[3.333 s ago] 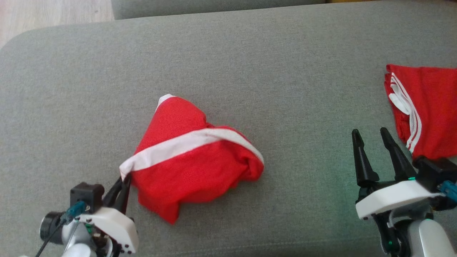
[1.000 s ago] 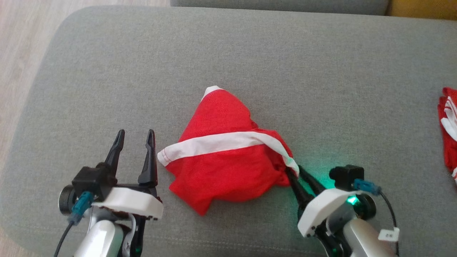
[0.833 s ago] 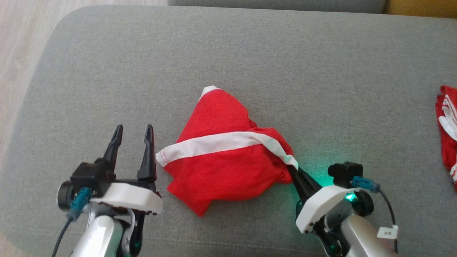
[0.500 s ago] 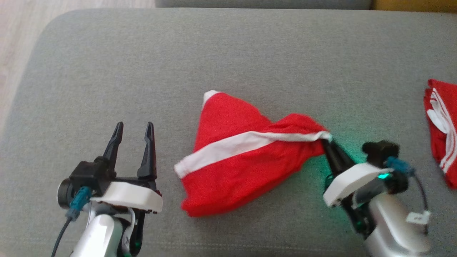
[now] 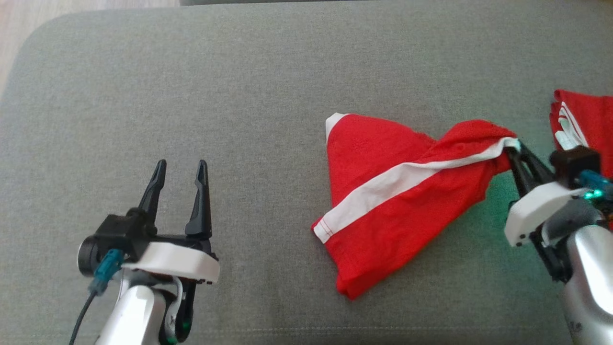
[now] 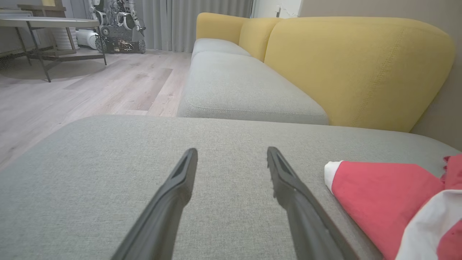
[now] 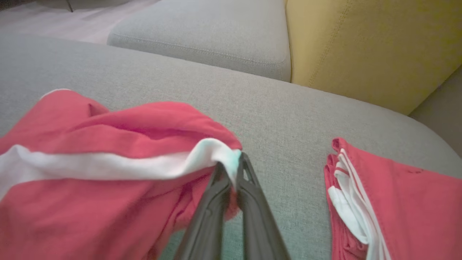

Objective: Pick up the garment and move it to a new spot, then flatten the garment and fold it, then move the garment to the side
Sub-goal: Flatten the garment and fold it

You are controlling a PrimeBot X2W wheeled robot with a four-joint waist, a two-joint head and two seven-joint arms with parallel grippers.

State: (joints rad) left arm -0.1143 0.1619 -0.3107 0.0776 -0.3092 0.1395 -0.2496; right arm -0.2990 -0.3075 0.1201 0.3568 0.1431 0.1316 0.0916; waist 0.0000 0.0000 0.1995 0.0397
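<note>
Left gripper (image 5: 182, 164) sits low over the left part of the grey cushion (image 5: 287, 72), fingers spread wide with nothing between them. Same pose as a second ago. In the left wrist view (image 6: 231, 151) there is bare fabric between the tips.

The gap from it to the garment (image 5: 407, 201) has grown. A second ago the white-band end lay just beside the left fingers, now they are well apart. The head camera panned too, so I judge that against the gripper, not the frame.

The garment is red with a white band and lies right of cushion centre. It was a bunched heap and is now pulled out long toward the right. The white-tipped peak still points to the far side and the low corner to the near edge. Its left edge also shows in the left wrist view (image 6: 379, 187).

Right gripper (image 5: 512, 152): fingers were apart around the band's right end a second ago and are now pinched together on that white corner, clear in the right wrist view (image 7: 232, 164). The corner looks lifted slightly off the cushion, but I can't confirm that from these angles.

Far right, the folded red piece (image 5: 586, 115) with thin white stripes lies flat, now near the right gripper and not touching the garment.
</note>
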